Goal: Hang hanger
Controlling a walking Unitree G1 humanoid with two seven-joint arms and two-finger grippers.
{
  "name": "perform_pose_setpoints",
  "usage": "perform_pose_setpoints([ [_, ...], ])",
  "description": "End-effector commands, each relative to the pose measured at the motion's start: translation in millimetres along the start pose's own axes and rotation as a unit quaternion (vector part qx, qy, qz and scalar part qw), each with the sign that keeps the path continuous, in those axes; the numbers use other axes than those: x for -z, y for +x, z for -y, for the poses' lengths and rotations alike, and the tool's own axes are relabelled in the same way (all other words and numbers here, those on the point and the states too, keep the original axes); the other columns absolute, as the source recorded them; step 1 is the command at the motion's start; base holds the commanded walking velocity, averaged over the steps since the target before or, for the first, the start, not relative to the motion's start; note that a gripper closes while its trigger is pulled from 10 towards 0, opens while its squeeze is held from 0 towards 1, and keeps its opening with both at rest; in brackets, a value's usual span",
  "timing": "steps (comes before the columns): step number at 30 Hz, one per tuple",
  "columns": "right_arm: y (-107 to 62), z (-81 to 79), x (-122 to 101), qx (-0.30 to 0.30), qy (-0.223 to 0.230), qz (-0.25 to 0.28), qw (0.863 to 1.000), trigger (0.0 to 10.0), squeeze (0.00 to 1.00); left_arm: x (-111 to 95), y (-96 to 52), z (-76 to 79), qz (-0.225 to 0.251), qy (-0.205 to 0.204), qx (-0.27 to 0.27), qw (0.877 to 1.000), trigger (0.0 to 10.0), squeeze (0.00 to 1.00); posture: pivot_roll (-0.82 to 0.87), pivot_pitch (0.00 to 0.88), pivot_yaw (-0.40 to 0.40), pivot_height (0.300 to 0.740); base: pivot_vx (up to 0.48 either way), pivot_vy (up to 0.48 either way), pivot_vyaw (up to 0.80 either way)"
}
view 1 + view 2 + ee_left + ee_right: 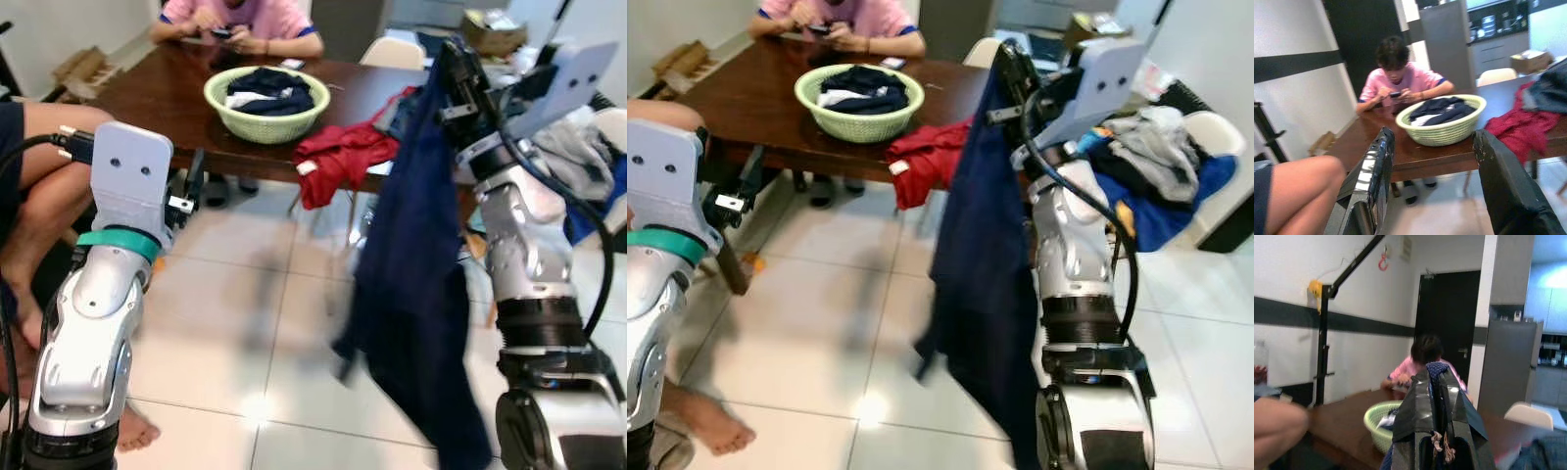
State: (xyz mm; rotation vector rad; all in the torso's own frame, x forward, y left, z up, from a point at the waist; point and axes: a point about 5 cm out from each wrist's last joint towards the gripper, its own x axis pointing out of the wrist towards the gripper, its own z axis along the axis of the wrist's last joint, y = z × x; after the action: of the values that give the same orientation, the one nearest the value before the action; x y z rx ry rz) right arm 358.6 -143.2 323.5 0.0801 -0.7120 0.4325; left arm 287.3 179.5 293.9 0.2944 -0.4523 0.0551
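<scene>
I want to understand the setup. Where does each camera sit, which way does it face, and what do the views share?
Left eye: on the head, looking forward and down at the table, both arms and the hanging navy garment.
Right eye: beside it, same scene; right gripper held high.
Left wrist: on the left arm, facing the basket between open fingers.
Right wrist: on the raised right arm, fingers shut on navy cloth.
Shared: basket, seated person.

Head stereo pair looks fwd/down from close over tiled floor; both wrist cams face level twd shared green basket (1442, 122) on table (167, 93).
</scene>
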Motion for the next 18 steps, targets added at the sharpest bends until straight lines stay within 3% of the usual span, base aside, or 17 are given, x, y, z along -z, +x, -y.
perform_pose_setpoints([
  [1, -8.3, -6.2, 18.8, -0.006, 0.010, -0.042, 0.999, 10.0, 0.00, 5.2, -0.8, 3.0, -0.016, -0.003, 0.004, 1.000, 10.0, 0.00, 0.16, 0.089, -0.031, 0.740, 0.000, 0.000, 0.00],
  [4, -22.6, -13.0, 41.7, 0.004, 0.036, -0.083, 0.996, 10.0, 0.00, 11.2, -2.0, 3.8, -0.032, -0.006, -0.001, 0.999, 10.0, 0.00, 0.15, 0.094, -0.036, 0.740, 0.000, 0.000, -0.80],
  [7, -22.6, -13.0, 41.7, 0.004, 0.036, -0.083, 0.996, 10.0, 0.00, 11.2, -2.0, 3.8, -0.032, -0.006, -0.001, 0.999, 10.0, 0.00, 0.15, 0.094, -0.036, 0.740, 0.000, 0.000, -0.80],
  [13, -52.6, -17.3, 77.7, 0.026, 0.051, -0.147, 0.988, 10.0, 0.00, 31.5, -9.3, 12.9, -0.073, -0.018, -0.005, 0.997, 10.0, 0.00, 0.14, 0.101, -0.047, 0.740, 0.000, 0.000, -0.80],
  [16, -59.1, -19.3, 84.5, 0.027, 0.055, -0.159, 0.985, 10.0, 0.00, 36.7, -12.0, 14.2, -0.084, -0.015, -0.005, 0.996, 10.0, 0.00, 0.14, 0.105, -0.050, 0.740, 0.000, 0.000, -0.80],
  [18, -75.3, -25.4, 99.4, 0.029, 0.066, -0.189, 0.979, 10.0, 0.00, 50.6, -20.6, 17.3, -0.115, -0.006, -0.005, 0.993, 10.0, 0.00, 0.15, 0.113, -0.054, 0.740, 0.000, 0.000, -0.80],
])
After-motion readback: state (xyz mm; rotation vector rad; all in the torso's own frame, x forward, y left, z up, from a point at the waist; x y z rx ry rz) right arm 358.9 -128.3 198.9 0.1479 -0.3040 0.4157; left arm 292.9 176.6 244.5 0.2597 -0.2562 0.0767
